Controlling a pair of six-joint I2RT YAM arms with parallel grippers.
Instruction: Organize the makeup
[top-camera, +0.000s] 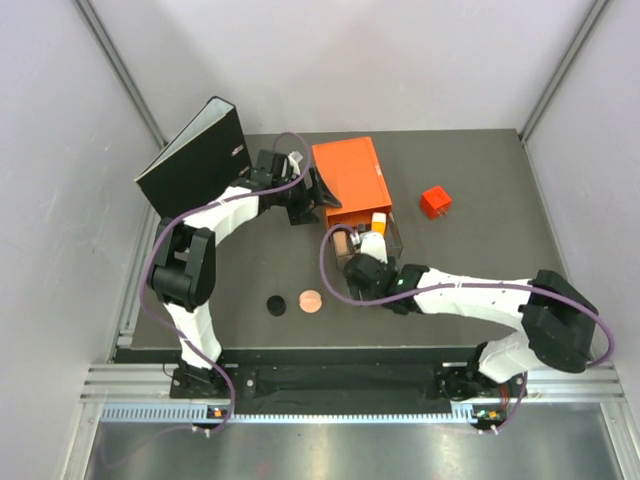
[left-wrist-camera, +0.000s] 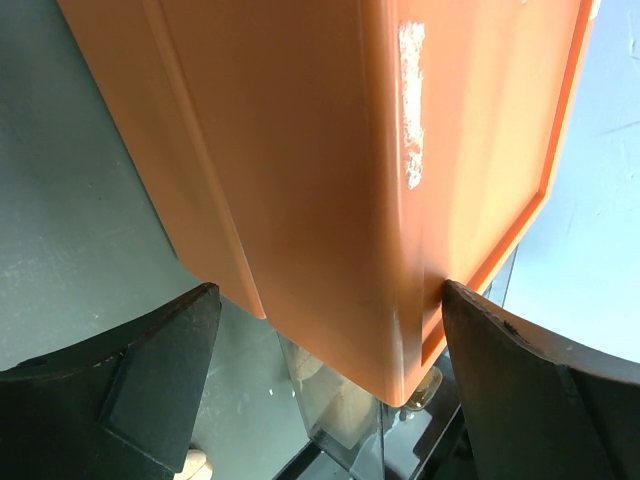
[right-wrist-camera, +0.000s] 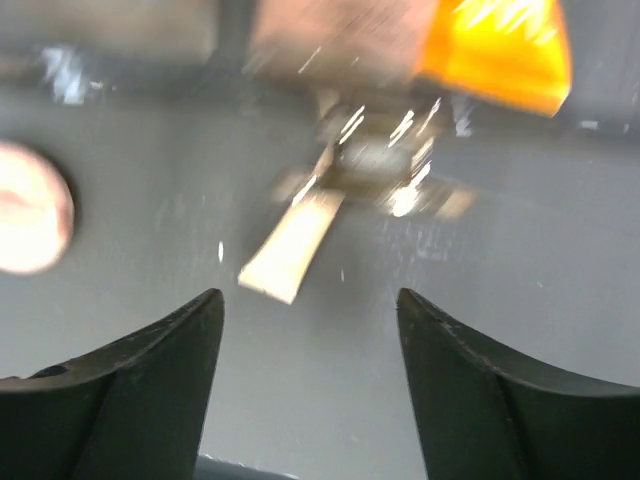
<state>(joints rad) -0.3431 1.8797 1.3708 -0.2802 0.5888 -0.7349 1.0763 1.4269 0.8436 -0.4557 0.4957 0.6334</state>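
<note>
Near the middle of the bench (top-camera: 480, 240), right gripper (right-wrist-camera: 310, 300) stands released, empty, before a beige tube (right-wrist-camera: 293, 245); left gripper (left-wrist-camera: 330, 290) gapes astride the orange box (left-wrist-camera: 300, 150).

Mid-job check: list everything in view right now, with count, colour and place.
orange box: one, orange, far middle of the table
clear container: one, transparent, at the box's near end
tan bottle: one seen, tan, in the container
orange-yellow tube: one, in the container
slim beige tube: one, beige, ahead of the right jaws, blurred
black disc: one, black, near centre-left
pinkish-copper disc: one, just right of the black disc
red cube: one, red, right of the box
binder: one, black, far left
left jaws: open, astride the box's corner
right jaws: open, empty
</note>
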